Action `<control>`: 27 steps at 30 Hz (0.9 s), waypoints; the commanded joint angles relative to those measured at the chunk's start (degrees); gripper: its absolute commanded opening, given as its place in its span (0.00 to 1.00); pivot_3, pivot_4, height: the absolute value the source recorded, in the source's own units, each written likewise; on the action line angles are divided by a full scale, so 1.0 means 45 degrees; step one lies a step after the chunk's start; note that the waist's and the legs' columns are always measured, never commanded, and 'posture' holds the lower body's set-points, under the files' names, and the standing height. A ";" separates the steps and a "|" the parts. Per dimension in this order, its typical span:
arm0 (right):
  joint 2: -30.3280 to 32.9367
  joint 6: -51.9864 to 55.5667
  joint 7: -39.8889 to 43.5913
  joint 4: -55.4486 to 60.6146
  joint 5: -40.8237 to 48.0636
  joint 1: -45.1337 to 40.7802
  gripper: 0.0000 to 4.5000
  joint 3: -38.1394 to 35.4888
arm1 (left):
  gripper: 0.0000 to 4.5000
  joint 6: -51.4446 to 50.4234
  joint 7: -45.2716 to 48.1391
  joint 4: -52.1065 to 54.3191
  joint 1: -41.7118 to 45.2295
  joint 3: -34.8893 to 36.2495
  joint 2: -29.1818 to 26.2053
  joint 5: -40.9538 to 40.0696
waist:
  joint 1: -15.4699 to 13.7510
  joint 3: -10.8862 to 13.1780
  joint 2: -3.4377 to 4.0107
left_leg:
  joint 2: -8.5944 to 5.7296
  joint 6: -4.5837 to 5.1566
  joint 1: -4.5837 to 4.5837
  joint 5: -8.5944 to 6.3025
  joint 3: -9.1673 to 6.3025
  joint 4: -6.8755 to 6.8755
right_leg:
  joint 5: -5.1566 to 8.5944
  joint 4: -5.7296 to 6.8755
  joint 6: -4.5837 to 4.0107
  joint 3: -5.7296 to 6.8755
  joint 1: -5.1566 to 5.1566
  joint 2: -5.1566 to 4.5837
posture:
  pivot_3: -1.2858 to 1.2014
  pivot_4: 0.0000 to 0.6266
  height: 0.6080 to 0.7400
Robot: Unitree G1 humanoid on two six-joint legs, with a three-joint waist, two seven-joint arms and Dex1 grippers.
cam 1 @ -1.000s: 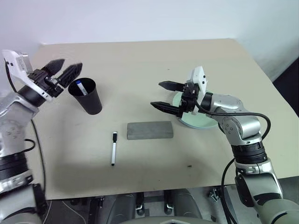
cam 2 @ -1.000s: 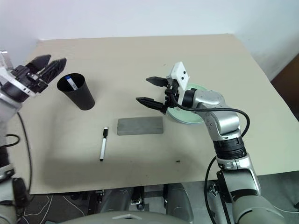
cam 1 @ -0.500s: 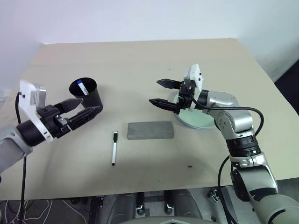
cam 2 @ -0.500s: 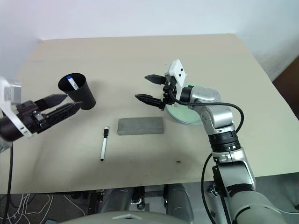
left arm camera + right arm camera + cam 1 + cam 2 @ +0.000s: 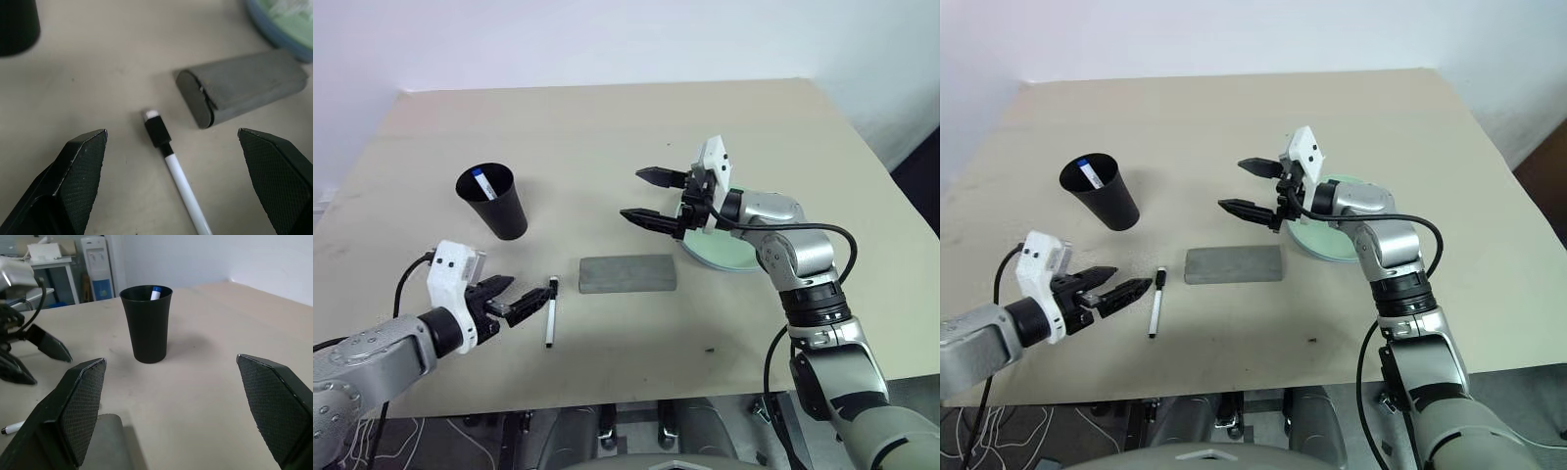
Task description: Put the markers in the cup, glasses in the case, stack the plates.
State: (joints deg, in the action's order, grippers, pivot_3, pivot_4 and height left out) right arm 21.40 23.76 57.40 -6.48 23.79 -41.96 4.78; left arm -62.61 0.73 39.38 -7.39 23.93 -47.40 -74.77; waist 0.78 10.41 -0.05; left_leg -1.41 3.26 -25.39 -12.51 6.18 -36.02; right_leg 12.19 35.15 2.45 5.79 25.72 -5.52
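One marker (image 5: 485,184) in cup (image 5: 496,203); other marker (image 5: 550,311) left of case (image 5: 627,273).

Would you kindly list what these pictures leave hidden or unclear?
- Inside of the closed case: its shut lid hides whether the glasses are in it.
- Plates: in the eye views the right arm covers much of them; the left wrist view cuts them at its edge.
- Blue-capped marker: the cup wall hides all but its tip.

left tool (image 5: 521,305) low and gaping, right tool (image 5: 646,196) raised level, fingers spread wide apart.
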 commanded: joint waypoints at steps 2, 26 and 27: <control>-0.0021 -0.0068 -0.0134 0.0562 0.0134 0.0005 1.00 -0.0175 | 1.00 -0.0404 -0.1599 -0.0184 0.0606 -0.0934 0.0099 -0.0769 | -0.0003 0.0001 0.0004 | 0.0000 -0.0002 0.0000 0.0002 0.0000 0.0001 | -0.0001 0.0004 0.0001 0.0000 0.0002 0.0001 | 0.52 0.24 1.00; 0.0103 0.0009 -0.0470 0.0932 0.0063 0.0438 1.00 -0.0216 | 0.23 -0.3336 -0.4711 -0.1910 0.3118 -0.3126 -0.0319 -0.0467 | -0.0003 -0.0003 0.0010 | 0.0005 -0.0048 0.0022 0.0029 -0.0003 0.0011 | -0.0024 0.0015 -0.0035 0.0001 -0.0008 0.0002 | 0.52 0.24 1.00; 0.0108 0.0008 -0.0464 0.0951 0.0071 0.0454 1.00 -0.0224 | 0.16 -0.3436 -0.4759 -0.1897 0.3180 -0.3103 -0.0376 -0.0514 | -0.0003 -0.0003 0.0011 | 0.0005 -0.0048 0.0022 0.0029 -0.0003 0.0011 | -0.0024 0.0015 -0.0035 0.0001 -0.0008 0.0002 | 0.52 0.24 1.00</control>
State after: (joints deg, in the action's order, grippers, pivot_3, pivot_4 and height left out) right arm 21.56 24.74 55.32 -4.71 23.48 -39.54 4.82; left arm -76.17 -20.33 31.31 7.31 10.35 -48.60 -76.40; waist 0.76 10.40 0.00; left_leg -1.38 3.03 -25.30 -12.37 6.16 -35.97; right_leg 12.09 35.22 2.29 5.79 25.69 -5.52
